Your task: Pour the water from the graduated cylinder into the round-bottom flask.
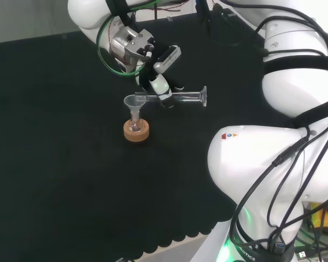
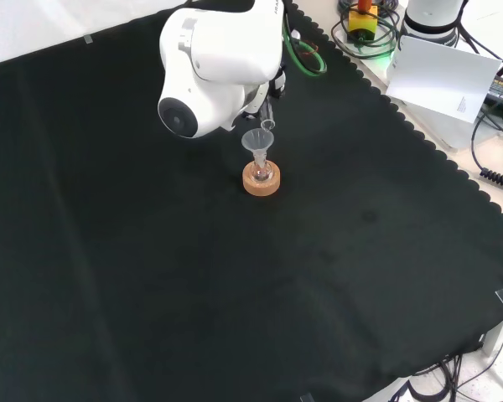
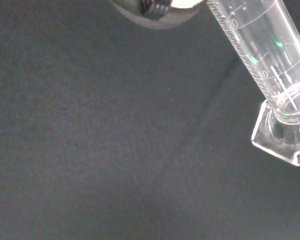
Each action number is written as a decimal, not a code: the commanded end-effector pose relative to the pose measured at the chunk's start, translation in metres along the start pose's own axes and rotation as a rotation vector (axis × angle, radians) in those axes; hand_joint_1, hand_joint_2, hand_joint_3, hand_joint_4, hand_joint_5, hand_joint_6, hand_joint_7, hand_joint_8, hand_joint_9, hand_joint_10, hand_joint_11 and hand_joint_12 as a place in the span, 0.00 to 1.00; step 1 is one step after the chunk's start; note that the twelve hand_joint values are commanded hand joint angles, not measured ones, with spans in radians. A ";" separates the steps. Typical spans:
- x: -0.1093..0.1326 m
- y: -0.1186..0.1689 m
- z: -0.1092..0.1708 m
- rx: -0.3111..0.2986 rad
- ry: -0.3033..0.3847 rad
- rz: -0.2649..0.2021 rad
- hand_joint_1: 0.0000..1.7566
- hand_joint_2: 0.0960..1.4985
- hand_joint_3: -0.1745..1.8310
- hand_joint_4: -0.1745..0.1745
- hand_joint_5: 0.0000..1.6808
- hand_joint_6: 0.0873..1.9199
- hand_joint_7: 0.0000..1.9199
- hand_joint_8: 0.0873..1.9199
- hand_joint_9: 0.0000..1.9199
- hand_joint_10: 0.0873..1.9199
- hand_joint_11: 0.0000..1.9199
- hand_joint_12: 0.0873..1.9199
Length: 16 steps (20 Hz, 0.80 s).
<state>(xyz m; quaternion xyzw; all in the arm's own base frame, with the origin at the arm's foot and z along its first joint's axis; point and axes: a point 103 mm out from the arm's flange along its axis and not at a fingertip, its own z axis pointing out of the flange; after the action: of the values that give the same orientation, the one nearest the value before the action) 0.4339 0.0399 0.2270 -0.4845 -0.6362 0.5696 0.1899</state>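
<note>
In the head view a clear graduated cylinder (image 1: pixel 183 97) lies almost level in the air, its foot to the right and its mouth at the rim of a clear funnel (image 1: pixel 134 103). The black and white hand (image 1: pixel 159 86) is curled round the cylinder's middle. The funnel stands in a small round-bottom flask (image 1: pixel 135 126) on a cork ring (image 1: pixel 136 131). In the front view the funnel (image 2: pixel 256 141), flask (image 2: pixel 261 172) and cork ring (image 2: pixel 261 181) stand just below the arm's white link, with the cylinder's mouth (image 2: pixel 267 124) over the funnel. The wrist view shows the cylinder's scale and foot (image 3: pixel 282 135) close up.
Black cloth (image 1: pixel 71 180) covers the bench around the flask. The arm's big white links (image 1: pixel 295 71) rise at the right of the head view. In the front view a white link (image 2: pixel 218 63) stands before the hand, and cables and a white box (image 2: pixel 440 71) lie beyond the cloth's scalloped edge.
</note>
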 end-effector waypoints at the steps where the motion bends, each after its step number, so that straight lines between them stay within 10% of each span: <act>1: -0.001 0.000 0.000 0.009 -0.002 0.007 0.74 0.65 0.09 0.00 0.72 0.28 0.66 0.26 0.86 0.00 0.70 0.31; 16: -0.002 -0.001 -0.001 0.041 -0.012 0.030 0.74 0.65 0.09 0.00 0.72 0.28 0.66 0.26 0.87 0.00 0.70 0.31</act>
<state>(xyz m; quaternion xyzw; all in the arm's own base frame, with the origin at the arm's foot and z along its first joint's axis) 0.4358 0.0394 0.2296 -0.4867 -0.6216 0.5847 0.1864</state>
